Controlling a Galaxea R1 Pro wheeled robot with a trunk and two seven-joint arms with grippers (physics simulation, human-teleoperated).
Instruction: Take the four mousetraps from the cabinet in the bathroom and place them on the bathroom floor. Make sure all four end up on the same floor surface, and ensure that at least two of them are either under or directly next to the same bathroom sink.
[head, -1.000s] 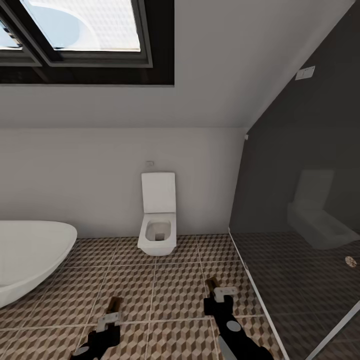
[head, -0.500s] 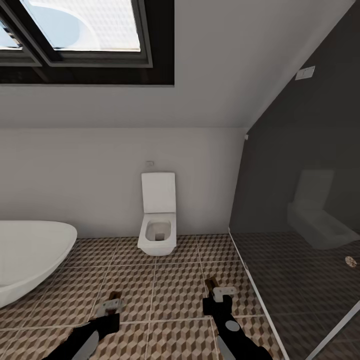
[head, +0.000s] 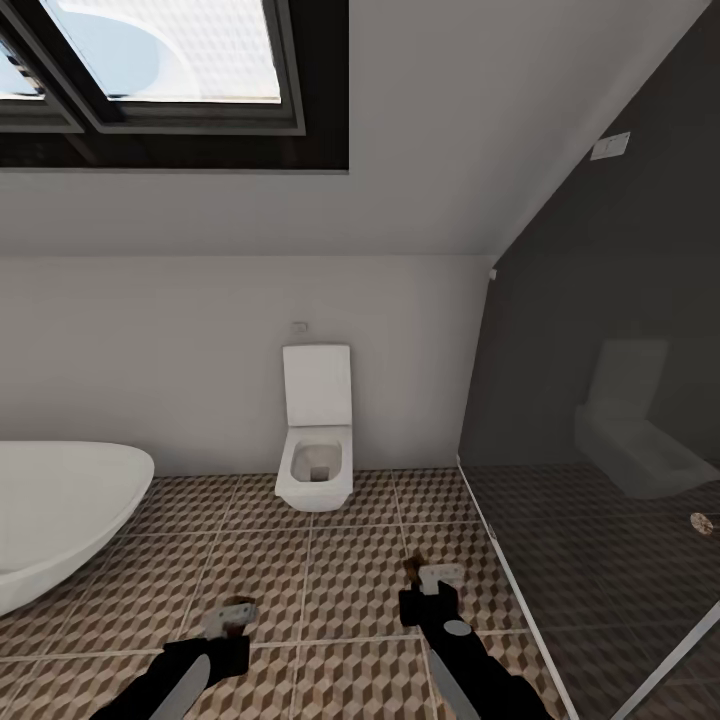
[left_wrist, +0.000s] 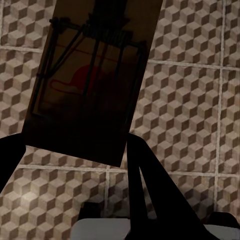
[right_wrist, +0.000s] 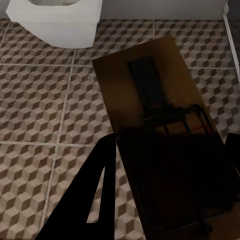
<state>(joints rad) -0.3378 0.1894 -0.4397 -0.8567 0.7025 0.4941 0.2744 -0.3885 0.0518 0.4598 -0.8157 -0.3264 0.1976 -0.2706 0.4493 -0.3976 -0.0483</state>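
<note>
Brown, beige and white cube-patterned floor tiles (head: 330, 590) are spreading beneath both arms. Nearest, the left claw (head: 232, 615) is gripping a flat tan wooden mousetrap (left_wrist: 90, 80) with black wire and a red spot, and the right claw (head: 435, 577) is clamped on a second tan mousetrap (right_wrist: 150, 85). Beyond them a white oval bathtub (head: 60, 510) and white square toilet (head: 317, 440) are standing against the pale wall. Dropping either trap here risks leaving it far from any sink, and a loosening grip could let one fall early.
</note>
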